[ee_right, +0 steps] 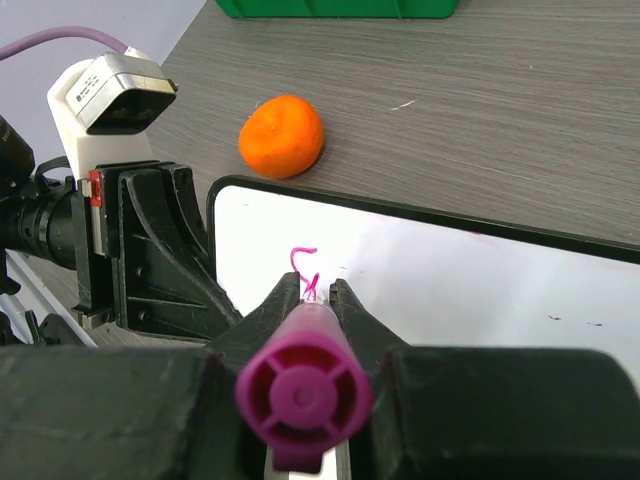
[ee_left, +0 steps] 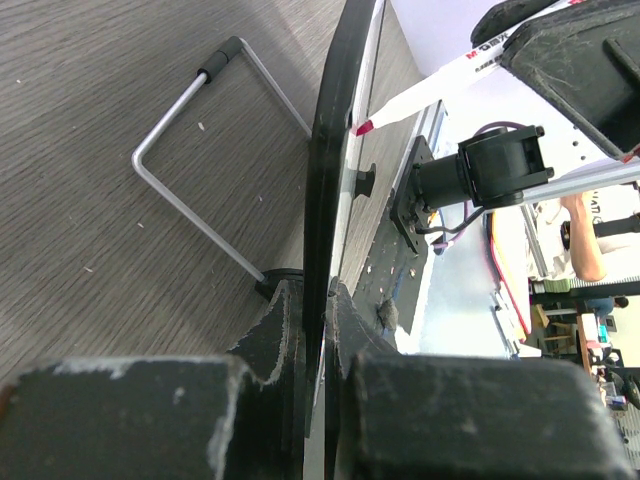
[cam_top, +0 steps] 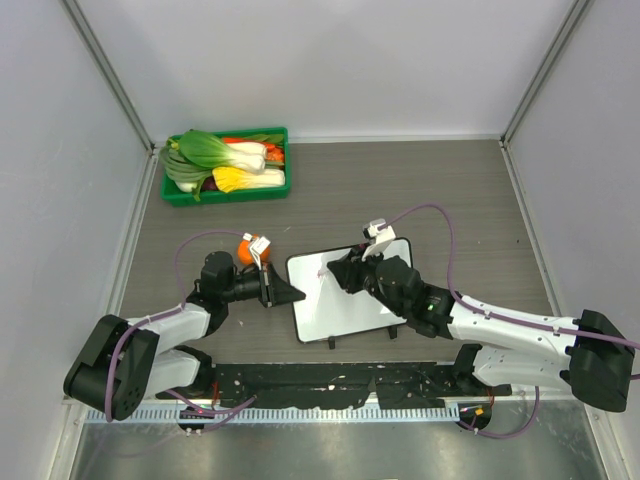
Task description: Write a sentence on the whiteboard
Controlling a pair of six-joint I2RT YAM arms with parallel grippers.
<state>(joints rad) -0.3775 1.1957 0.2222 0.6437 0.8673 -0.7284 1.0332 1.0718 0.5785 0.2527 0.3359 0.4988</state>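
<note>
The whiteboard (cam_top: 350,295) lies tilted on the table in front of both arms. My left gripper (cam_top: 292,292) is shut on the board's left black edge (ee_left: 328,180), with one jaw on each side of the frame (ee_left: 322,300). My right gripper (cam_top: 338,272) is shut on a magenta marker (ee_right: 303,388), whose tip touches the white surface (ee_right: 470,290) near the upper left corner. Of the sentence, only a short magenta curl (ee_right: 304,260) shows just beyond the tip. The marker's white barrel (ee_left: 405,100) also shows in the left wrist view.
A green tray (cam_top: 228,192) of vegetables stands at the back left. An orange mandarin (cam_top: 245,251) (ee_right: 283,135) lies just beyond the board's left corner, beside my left wrist. The board's wire stand (ee_left: 195,150) sticks out behind it. Walls close in both sides.
</note>
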